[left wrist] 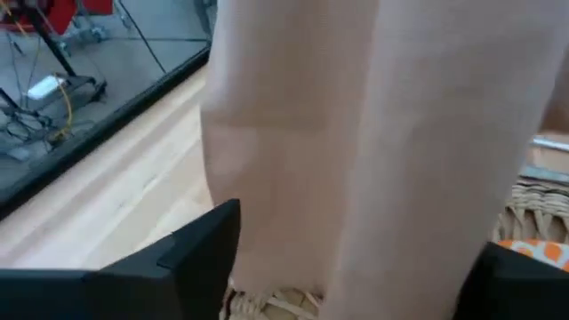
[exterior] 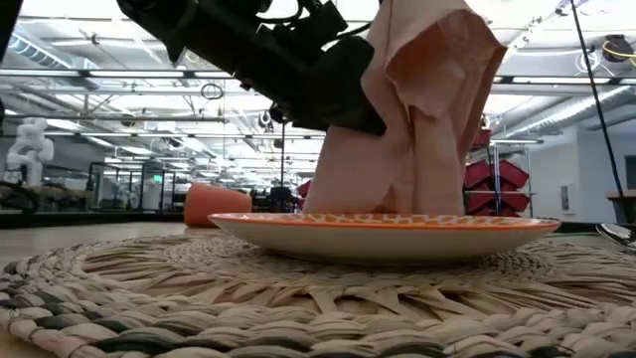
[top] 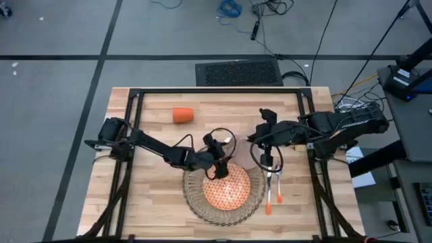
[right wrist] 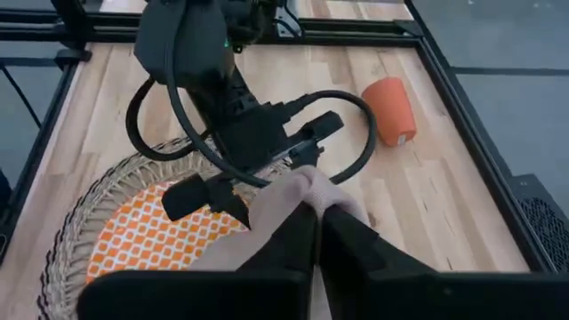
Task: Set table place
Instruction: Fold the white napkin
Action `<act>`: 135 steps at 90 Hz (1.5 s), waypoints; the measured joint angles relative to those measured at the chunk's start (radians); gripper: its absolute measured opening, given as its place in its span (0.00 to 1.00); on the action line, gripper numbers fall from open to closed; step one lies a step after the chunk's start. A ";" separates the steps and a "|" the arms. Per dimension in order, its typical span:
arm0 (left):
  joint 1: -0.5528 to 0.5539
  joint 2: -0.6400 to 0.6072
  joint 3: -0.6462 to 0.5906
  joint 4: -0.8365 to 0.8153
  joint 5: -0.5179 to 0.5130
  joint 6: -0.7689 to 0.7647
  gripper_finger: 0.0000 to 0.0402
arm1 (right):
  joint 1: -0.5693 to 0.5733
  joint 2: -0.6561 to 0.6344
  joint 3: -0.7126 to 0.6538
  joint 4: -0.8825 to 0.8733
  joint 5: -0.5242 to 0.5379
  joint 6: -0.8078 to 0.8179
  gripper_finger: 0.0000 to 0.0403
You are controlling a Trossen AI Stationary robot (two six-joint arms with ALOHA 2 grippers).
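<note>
Both grippers, left (right wrist: 258, 182) and right (right wrist: 313, 233), are clamped on the beige napkin (exterior: 417, 109) above the plate (exterior: 388, 235). Much of the placemat (top: 196, 199) is hidden beneath.

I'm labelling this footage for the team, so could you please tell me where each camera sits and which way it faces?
High view: overhead, straight down on the table; both arms show.
Low view: at tabletop height, level across the placemat and plate; the left arm comes in from above.
Left wrist view: on the left arm, close against the napkin; its dark fingers show.
Right wrist view: on the right arm, facing the left gripper and the cup.
All four share the napkin.
</note>
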 joint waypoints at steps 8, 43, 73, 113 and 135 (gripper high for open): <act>-0.002 -0.023 0.043 -0.099 0.000 0.044 0.29 | 0.002 0.000 0.000 -0.003 0.000 0.002 0.00; -0.066 -0.265 0.254 -0.684 -0.098 0.151 0.00 | 0.005 -0.001 0.000 -0.132 0.047 0.053 0.00; -0.063 -0.395 0.581 -1.060 -0.040 0.142 0.00 | -0.011 -0.001 0.000 -0.229 0.117 0.087 0.00; -0.002 -0.317 0.832 -1.289 0.066 0.075 0.00 | -0.010 -0.003 -0.006 -0.331 0.189 0.130 0.13; 0.039 -0.314 0.922 -1.314 0.067 0.060 0.00 | 0.011 -0.003 -0.035 -0.354 0.197 0.169 0.21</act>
